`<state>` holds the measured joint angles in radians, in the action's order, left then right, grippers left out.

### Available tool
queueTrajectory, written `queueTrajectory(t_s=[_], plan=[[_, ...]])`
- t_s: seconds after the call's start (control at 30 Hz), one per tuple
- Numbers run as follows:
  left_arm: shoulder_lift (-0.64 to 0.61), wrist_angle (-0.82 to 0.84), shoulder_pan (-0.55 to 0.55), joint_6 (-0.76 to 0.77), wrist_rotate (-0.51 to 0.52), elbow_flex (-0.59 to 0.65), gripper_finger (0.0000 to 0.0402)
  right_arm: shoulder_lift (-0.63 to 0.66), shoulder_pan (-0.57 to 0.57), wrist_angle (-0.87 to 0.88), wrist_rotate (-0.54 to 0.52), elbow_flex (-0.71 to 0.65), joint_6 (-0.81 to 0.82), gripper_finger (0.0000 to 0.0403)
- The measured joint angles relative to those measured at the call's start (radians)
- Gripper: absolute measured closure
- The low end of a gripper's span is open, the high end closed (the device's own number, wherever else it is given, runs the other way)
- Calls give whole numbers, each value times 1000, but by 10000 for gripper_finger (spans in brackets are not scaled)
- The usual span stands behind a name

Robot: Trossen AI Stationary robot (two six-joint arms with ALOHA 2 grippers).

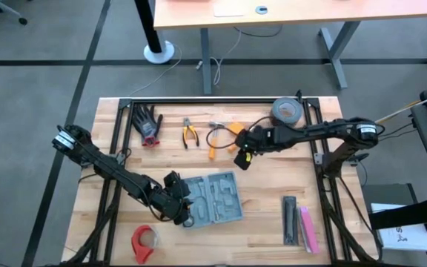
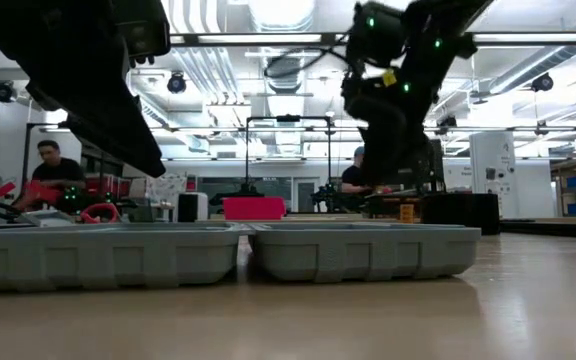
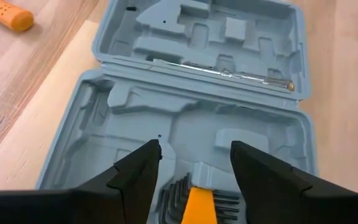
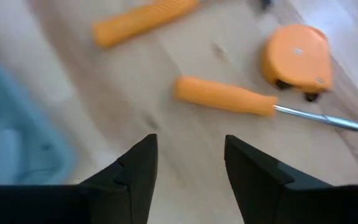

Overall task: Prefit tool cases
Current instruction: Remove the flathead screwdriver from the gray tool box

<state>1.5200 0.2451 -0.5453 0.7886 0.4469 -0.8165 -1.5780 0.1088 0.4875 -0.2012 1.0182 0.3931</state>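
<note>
Screwdriver and tape measure lie beyond right gripper's spread, empty jaws

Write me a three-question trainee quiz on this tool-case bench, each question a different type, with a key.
1. True or false: the flat blue-grey plastic tool case lies closed.
2. Which pincer hangs over the case? A) left pincer B) right pincer
3. Fill in: the right pincer, its two fingers apart and empty, faces an orange-handled ______ lying beside a round orange tape measure.

Key: 1 false, it lies open, grey moulded tray showing; 2 A, and a set of hex keys lies in the tray below it; 3 screwdriver.
</note>
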Motion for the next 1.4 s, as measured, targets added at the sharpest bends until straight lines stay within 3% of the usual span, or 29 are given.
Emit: queueTrajectory(t_s=[0.43,0.67,1.07,1.4], plan=[[0,1,0,57,-18,0,200,-9,-212,-59,-6,33,69,256],[0,-23,0,59,-11,0,192,-88,-299,-127,-7,44,113,267],[0,-32,2,52,-3,0,201,-277,-384,-125,-4,160,38,284],[0,-30,2,56,-3,0,202,-289,-416,-15,0,160,107,295]])
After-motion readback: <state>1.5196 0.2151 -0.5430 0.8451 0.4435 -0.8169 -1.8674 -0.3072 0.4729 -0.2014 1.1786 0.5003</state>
